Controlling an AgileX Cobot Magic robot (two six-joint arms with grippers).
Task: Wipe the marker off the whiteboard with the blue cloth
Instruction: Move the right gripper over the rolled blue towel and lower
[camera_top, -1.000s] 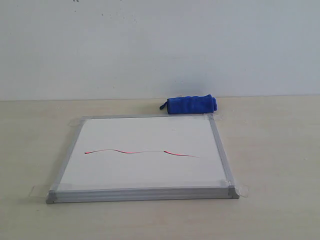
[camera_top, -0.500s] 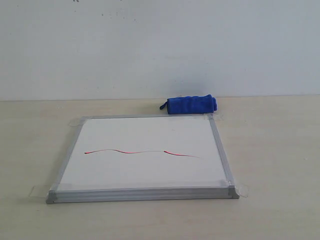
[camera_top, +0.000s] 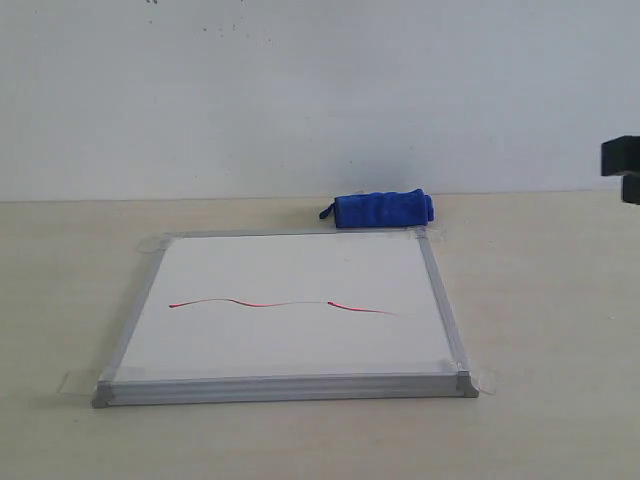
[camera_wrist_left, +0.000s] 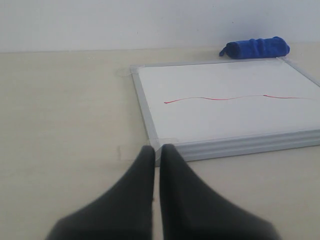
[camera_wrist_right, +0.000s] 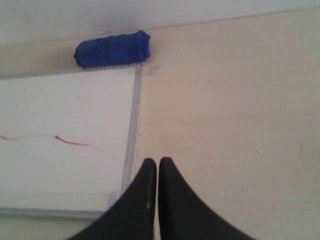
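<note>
The whiteboard (camera_top: 290, 300) lies flat on the tan table, silver-framed with clear tape tabs at its corners. A thin wavy red marker line (camera_top: 280, 304) runs across its middle. The blue cloth (camera_top: 382, 209), a rolled bundle, rests on the table just beyond the board's far right corner. My right gripper (camera_top: 622, 170) shows as a dark block at the right edge, above the table and well right of the cloth; in its wrist view its fingers (camera_wrist_right: 158, 162) are shut and empty. My left gripper (camera_wrist_left: 156, 148) is shut and empty, in the air well short of the board.
A plain pale wall (camera_top: 300, 90) stands behind the table. Bare tabletop (camera_top: 550, 300) lies to the right of the board and more bare tabletop (camera_top: 60, 290) to its left.
The right gripper has come into the exterior view at the right edge. Board, marker line and cloth have not moved.
</note>
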